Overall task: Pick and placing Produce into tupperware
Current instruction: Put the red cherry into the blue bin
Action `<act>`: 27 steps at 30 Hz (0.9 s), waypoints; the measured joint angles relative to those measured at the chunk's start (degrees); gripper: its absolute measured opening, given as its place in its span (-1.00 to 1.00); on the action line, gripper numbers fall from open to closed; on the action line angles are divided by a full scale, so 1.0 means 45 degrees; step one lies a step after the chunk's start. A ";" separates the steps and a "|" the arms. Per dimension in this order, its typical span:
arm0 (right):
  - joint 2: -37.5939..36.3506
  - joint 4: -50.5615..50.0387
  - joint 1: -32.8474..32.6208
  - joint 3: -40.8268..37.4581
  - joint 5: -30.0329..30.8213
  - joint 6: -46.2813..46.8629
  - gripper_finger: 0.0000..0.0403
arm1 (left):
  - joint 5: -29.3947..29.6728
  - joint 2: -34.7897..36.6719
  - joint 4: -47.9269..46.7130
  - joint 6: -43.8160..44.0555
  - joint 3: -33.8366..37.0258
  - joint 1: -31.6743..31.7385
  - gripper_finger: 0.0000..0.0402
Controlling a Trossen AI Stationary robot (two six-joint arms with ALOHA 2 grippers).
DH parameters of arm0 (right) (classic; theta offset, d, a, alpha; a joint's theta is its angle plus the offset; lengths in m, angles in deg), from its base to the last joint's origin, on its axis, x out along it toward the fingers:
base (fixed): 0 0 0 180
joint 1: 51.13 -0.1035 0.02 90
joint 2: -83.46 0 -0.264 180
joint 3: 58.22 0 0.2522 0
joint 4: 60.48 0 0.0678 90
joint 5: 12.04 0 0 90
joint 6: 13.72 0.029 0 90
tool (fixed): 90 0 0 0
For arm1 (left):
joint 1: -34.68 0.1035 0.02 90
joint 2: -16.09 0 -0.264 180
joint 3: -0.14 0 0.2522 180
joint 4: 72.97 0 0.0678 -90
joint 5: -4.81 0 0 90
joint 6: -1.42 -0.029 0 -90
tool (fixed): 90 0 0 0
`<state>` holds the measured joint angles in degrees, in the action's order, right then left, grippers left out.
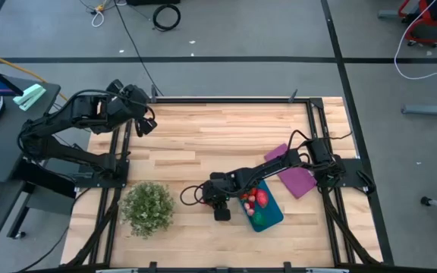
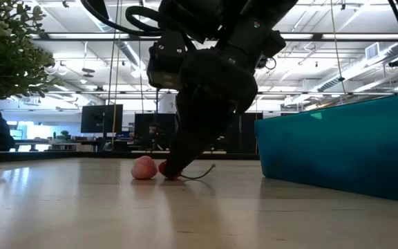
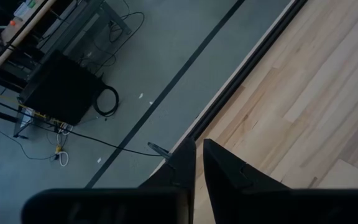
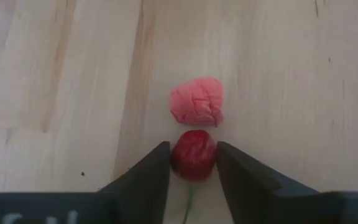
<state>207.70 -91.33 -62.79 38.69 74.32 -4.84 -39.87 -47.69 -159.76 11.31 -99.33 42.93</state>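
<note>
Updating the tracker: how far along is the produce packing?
Done: several red pieces and a green one already lie in the tupperware. In hand: the right claw is down at the table, its fingers on either side of a dark red piece, closing on it, not yet lifted. Left: that piece and the pink piece touching it. The left claw waits shut at the table's far left corner.

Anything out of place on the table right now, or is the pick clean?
Nothing stands out. The right pincer is down on the table with a small red fruit between its fingers, the pinkish piece just beyond it. The teal container sits flat with produce inside. The left pincer waits shut at the far edge.
</note>
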 joint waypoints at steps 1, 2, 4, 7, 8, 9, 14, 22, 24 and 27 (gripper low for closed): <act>-0.0013 -0.0009 -0.0004 -0.0013 0.0094 -0.0004 -0.31 | 0.0000 0.0000 0.0000 0.0000 0.0000 -0.0004 -0.80; -0.0013 -0.0009 0.0000 -0.0014 0.0140 0.0006 -0.37 | 0.0000 0.0000 -0.0005 0.0000 0.0000 0.0000 -0.80; -0.0027 -0.0048 0.0001 -0.0014 0.0183 0.0061 -0.50 | 0.0000 0.0000 -0.0002 0.0000 0.0000 0.0000 -0.80; -0.0127 -0.0417 0.0010 -0.0014 0.0293 0.0558 -0.68 | 0.0000 0.0000 -0.0009 -0.0010 0.0000 -0.0001 -0.83; -0.0220 -0.0791 0.0010 -0.0014 0.0264 0.0776 -0.72 | 0.0000 0.0000 -0.0010 -0.0010 0.0000 -0.0005 -0.84; -0.0369 -0.1200 0.0010 -0.0016 0.0276 0.0911 -0.76 | 0.0000 0.0002 -0.0017 -0.0014 0.0000 0.0000 -0.84; -0.1925 -0.3678 -0.0136 -0.0043 0.1141 0.1388 -0.78 | 0.0000 0.0000 -0.0016 -0.0010 0.0000 0.0000 -0.86; -0.5168 -0.6662 -0.1199 -0.0014 0.4452 0.4210 -0.74 | 0.0000 0.0000 -0.0017 -0.0008 0.0000 -0.0003 -0.81; -0.5625 -0.7455 -0.1558 -0.0014 0.4863 0.4811 -0.74 | 0.0003 0.0000 -0.0015 -0.0009 0.0000 -0.0005 -0.82; -0.5646 -0.8549 -0.2063 -0.0019 0.4937 0.5804 -0.74 | 0.0000 0.0000 -0.0015 -0.0005 0.0000 -0.0001 -0.84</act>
<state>182.30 -129.80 -72.08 38.61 96.54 21.28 -39.87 -47.69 -159.83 11.29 -99.33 42.93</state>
